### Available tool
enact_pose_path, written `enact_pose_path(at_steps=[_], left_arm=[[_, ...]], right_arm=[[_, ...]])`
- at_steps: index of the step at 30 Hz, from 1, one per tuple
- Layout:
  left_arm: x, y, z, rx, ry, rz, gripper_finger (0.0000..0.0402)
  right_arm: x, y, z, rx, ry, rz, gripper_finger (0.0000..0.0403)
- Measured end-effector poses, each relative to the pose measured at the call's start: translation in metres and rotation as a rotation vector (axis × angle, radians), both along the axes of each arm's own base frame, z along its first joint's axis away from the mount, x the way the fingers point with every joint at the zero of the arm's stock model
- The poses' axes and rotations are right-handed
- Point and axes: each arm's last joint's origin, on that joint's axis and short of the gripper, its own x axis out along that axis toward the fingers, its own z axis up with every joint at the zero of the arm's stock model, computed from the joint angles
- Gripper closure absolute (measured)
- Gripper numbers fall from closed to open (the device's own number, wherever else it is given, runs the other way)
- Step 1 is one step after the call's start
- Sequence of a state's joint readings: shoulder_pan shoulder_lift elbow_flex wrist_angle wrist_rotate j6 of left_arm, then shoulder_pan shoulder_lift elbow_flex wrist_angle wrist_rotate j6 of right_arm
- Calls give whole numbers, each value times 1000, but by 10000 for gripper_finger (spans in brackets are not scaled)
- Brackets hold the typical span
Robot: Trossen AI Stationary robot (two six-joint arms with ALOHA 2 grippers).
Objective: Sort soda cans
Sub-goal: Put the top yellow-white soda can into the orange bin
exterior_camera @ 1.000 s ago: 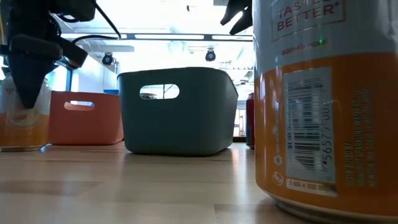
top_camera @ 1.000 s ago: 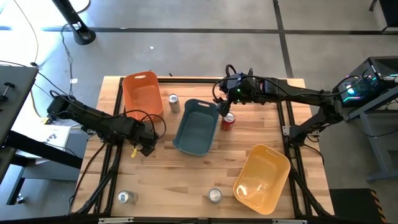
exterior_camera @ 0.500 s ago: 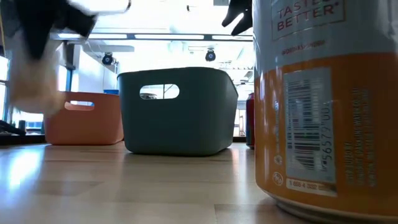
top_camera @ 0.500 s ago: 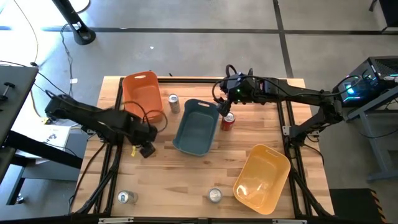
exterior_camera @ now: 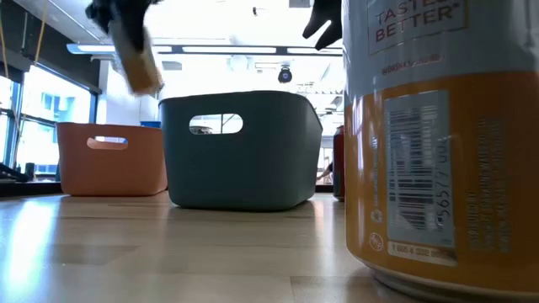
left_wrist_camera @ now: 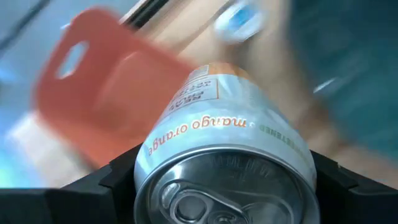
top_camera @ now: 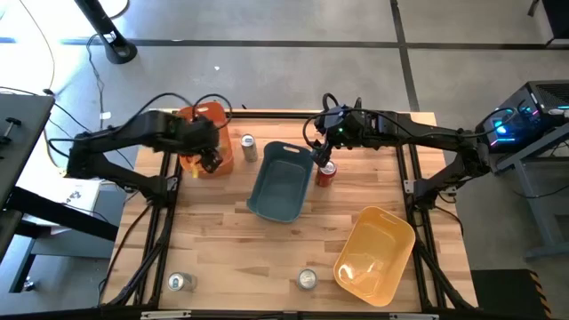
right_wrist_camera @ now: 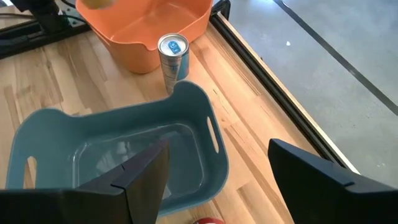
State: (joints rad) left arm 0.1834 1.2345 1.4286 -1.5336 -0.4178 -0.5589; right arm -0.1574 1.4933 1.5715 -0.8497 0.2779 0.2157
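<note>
My left gripper (top_camera: 206, 156) is shut on a silver-and-orange soda can (left_wrist_camera: 224, 155) and hangs above the orange bin (top_camera: 203, 124); in the low view the can (exterior_camera: 140, 57) shows tilted in the air. My right gripper (top_camera: 324, 148) is open, its fingers (right_wrist_camera: 143, 180) spread above a red can (top_camera: 326, 174) that stands on its base beside the blue-grey bin (top_camera: 280, 180). A silver can (top_camera: 248, 147) stands between the orange and blue-grey bins. Two more cans (top_camera: 181, 282) (top_camera: 307, 279) stand near the table's near edge; one fills the low view's right side (exterior_camera: 438, 151). My left gripper pinches the can by its side wall just below the top rim (left_wrist_camera: 155, 168), one finger (left_wrist_camera: 93, 193) on each side of the body. The can's silver top faces the wrist camera. The can is lifted clear, tilted, above the orange bin.
A yellow bin (top_camera: 373, 253) sits at the table's near right corner. The blue-grey bin stands mid-table, with bare wood (top_camera: 222, 240) to its near left. Cables loop around the left arm by the orange bin. Black frame rails (top_camera: 164, 213) run along the table's sides.
My left gripper has lifted the silver-and-orange can off the table's left-middle and swung it quickly up and toward the far edge, so it now hangs tilted over the orange bin. The right arm has kept still.
</note>
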Motion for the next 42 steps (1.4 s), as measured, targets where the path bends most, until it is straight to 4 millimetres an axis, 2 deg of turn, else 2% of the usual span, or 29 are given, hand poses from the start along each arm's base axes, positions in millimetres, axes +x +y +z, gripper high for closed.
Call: enact_pose_path(at_steps=[3,7,10,15,18,24,32,42], left_arm=[[5,22,-15,58,122,50,120],[17,41,-36,53,123,67,120],[23,48,-58,-31,155,71,120],[23,46,-89,-125,210,100,120],[19,40,-104,-158,238,118,120],[9,17,-121,-301,215,143,120],[4,-20,-117,-399,146,124,120],[0,-61,-112,-451,96,182,120]], right_arm=[[0,0,0,1,1,-1,134],[0,0,0,7,-2,-7,134],[0,0,0,8,-1,-6,134],[0,0,-1,8,3,-6,134],[-1,0,-1,16,3,-13,134],[-2,1,-2,34,16,-30,134],[-3,1,-2,30,21,-25,134],[-2,1,-2,18,26,-12,134]])
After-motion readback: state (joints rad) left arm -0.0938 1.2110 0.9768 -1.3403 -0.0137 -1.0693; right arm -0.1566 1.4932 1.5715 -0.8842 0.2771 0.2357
